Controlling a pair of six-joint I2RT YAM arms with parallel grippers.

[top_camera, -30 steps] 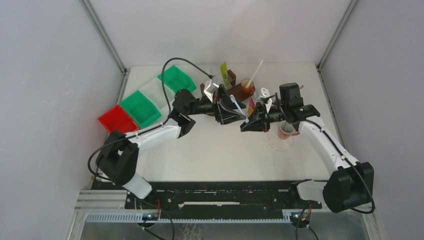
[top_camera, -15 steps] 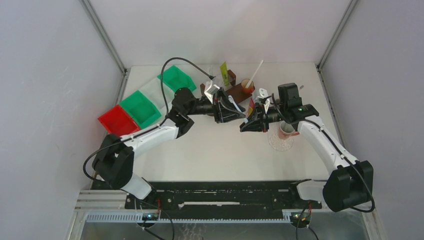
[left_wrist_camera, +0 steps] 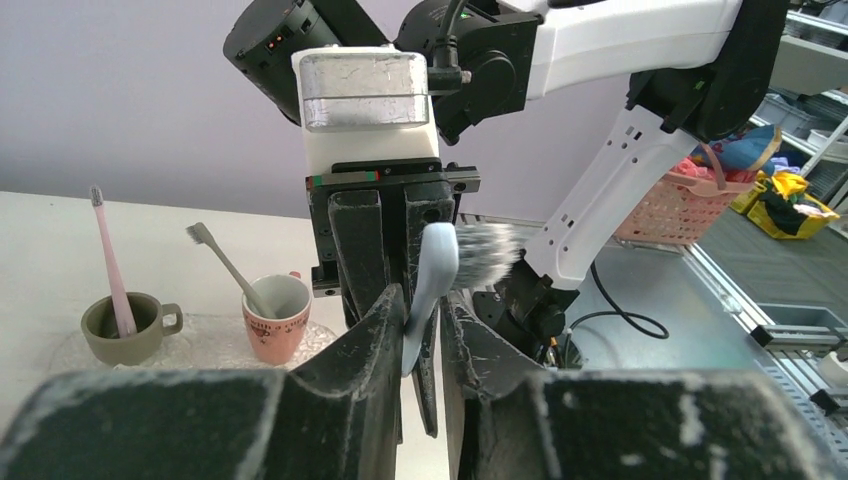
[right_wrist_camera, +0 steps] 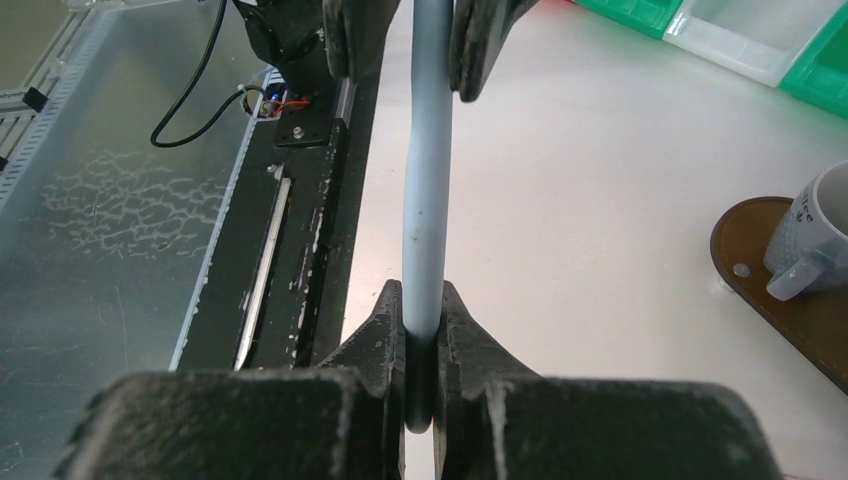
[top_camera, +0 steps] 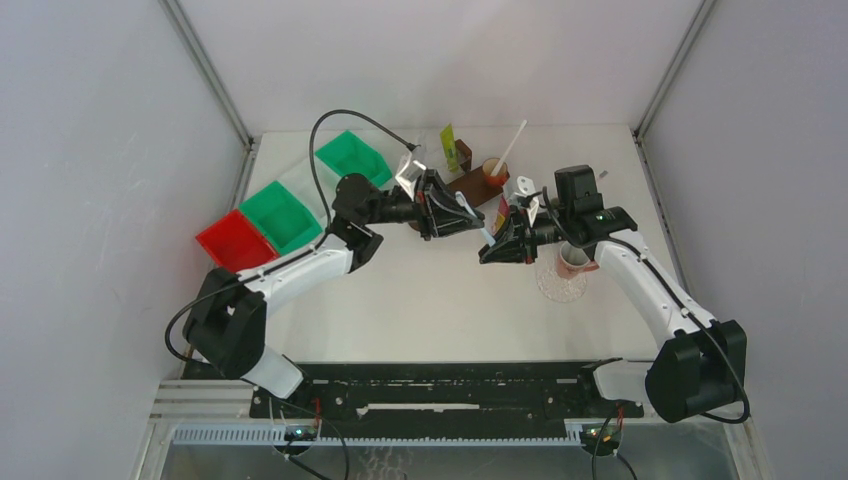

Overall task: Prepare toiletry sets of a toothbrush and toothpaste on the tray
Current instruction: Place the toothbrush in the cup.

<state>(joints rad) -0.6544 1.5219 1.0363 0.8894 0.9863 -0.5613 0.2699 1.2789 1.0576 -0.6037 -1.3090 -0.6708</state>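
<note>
A pale blue toothbrush [top_camera: 484,230] hangs in the air between both grippers above the middle of the table. My right gripper [right_wrist_camera: 423,310] is shut on the toothbrush [right_wrist_camera: 428,180] at its handle end. My left gripper [left_wrist_camera: 423,305] faces it, jaws narrowly open around the toothbrush [left_wrist_camera: 432,265] neck just below the bristles; one finger touches it and a slim gap shows at the other. Behind them, a pink mug [left_wrist_camera: 275,318] holding a grey toothbrush [left_wrist_camera: 225,262] and a grey-green cup [left_wrist_camera: 122,328] holding a pink toothbrush [left_wrist_camera: 108,255] stand on the clear glass tray [left_wrist_camera: 205,340].
An orange cup [top_camera: 494,168] with a white toothbrush [top_camera: 512,145] and a green-yellow tube [top_camera: 450,148] stand at the back by a brown board [top_camera: 470,186]. A grey mug [right_wrist_camera: 815,235] sits on the brown board [right_wrist_camera: 760,290]. Green bins [top_camera: 280,215] and a red bin [top_camera: 235,240] line the left.
My left gripper's jaws have narrowed around the toothbrush's head end, and that wrist has shifted slightly back and left. The right gripper has kept its hold and hardly moved.
</note>
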